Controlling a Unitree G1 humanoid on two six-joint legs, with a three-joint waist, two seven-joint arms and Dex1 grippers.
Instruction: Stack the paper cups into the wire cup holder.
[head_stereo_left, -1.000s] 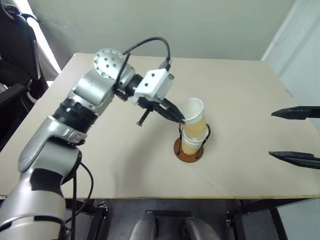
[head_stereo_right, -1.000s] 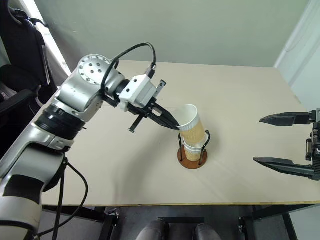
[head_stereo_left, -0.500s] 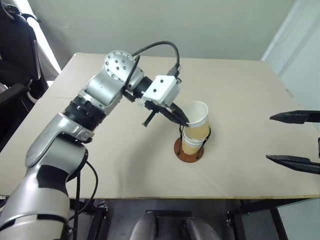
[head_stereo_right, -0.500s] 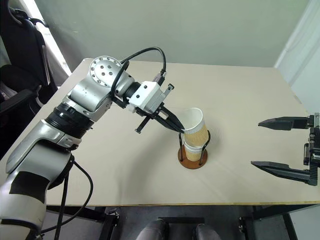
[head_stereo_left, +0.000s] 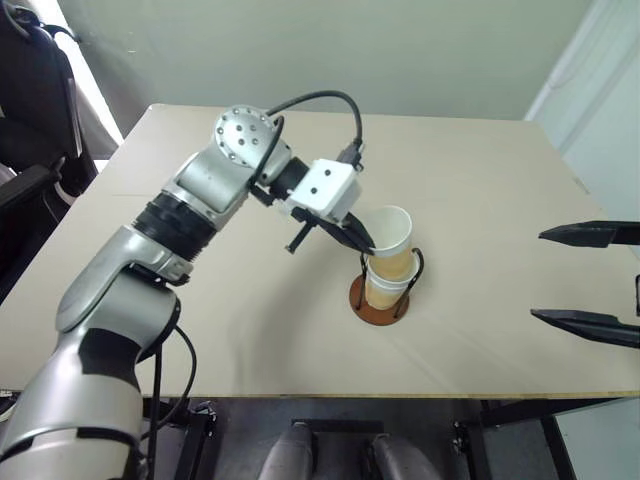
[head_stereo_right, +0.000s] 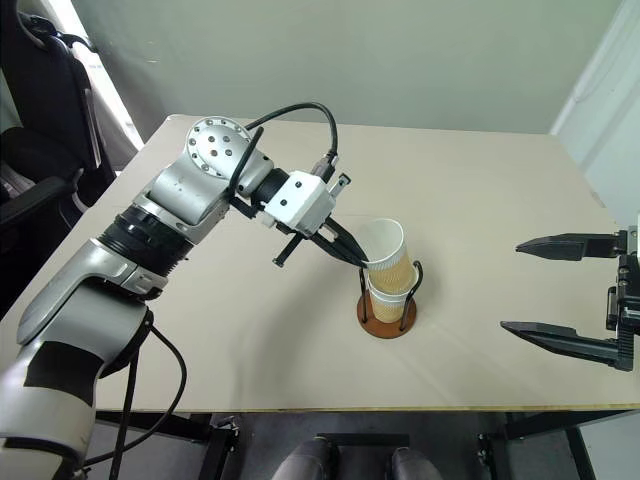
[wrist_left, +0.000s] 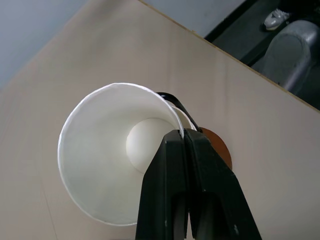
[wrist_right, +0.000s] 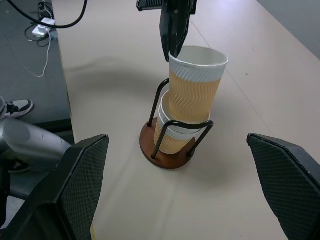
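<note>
1. Large beige rectangular table top; everything of the task sits right of its centre.
2. Left gripper, two black fingers on a white-housed wrist, reaches in from the left and angles downward. Its jaws are pressed together on the near-left wall of the top cup, one finger inside the rim and one outside, as the left wrist view shows.
3. Right gripper, two long black fingers, hangs over the right edge of the table, well apart from the holder. Jaws spread wide, nothing between them; in the right wrist view the holder stands in the gap between the two pads, far ahead.
4. Wire cup holder: round dark-brown disc base with upright black wire loops, standing flat on the table.
5. Pale yellow-tan tapered paper cups with ribbed sides and white rolled rims: the top cup is nested partway into a lower cup that sits inside the wire loops. The top cup leans slightly and rises above the loops. Whether a third cup lies beneath cannot be told.
</note>
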